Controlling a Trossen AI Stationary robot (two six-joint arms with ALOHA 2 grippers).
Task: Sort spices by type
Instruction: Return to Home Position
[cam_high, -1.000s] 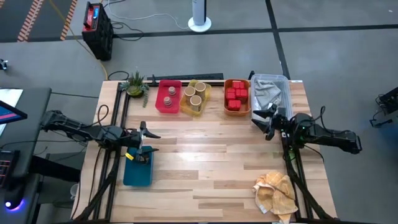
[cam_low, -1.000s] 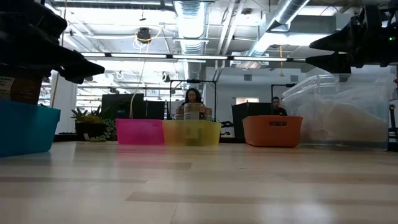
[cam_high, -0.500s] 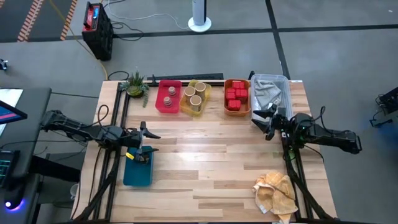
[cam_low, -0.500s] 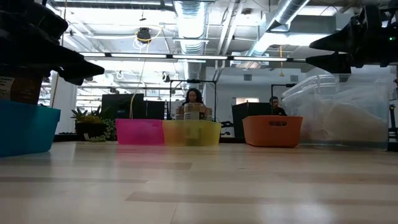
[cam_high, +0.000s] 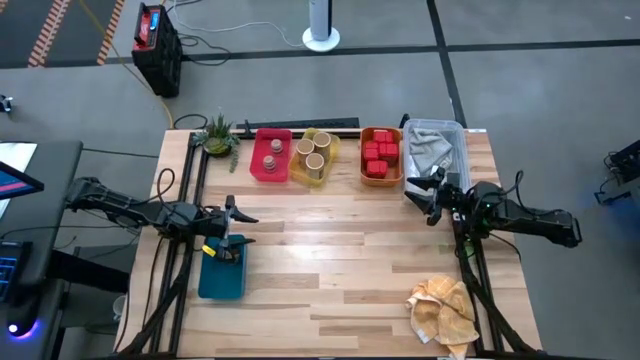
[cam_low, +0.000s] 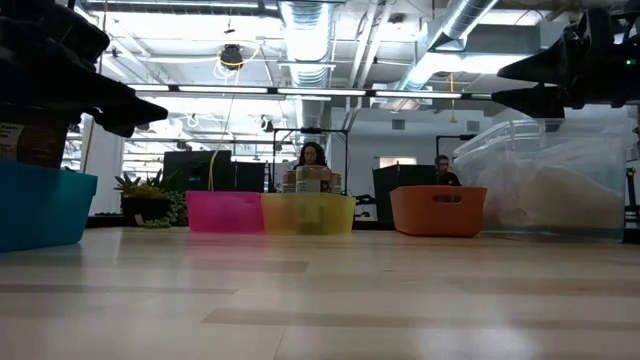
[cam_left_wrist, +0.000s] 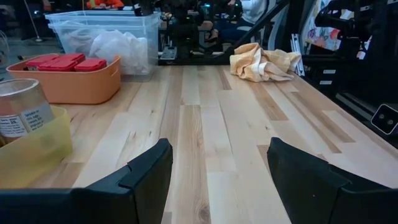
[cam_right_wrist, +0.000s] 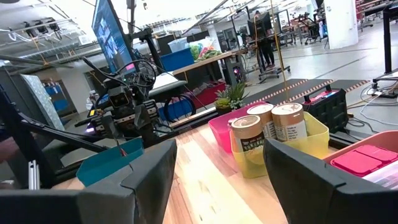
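Low cam: teal plastic bin (cam_low: 40, 205) cut off at edge | pink plastic bin (cam_low: 224, 212) wall hides small brown jars (cam_high: 272, 153) fr me

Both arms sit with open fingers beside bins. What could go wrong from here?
1. The left gripper hangs over one end of the blue bin; a low swing might knock it.
2. The right gripper sits close to the clear bin and orange bin, so a wide turn could clip them.
3. The low view shows a labelled container at the blue bin, possibly left unsorted.

I see a crumpled beige cloth (cam_high: 442, 308) near right on the counter (cam_high: 330, 260), a potted plant (cam_high: 217, 133) far left.
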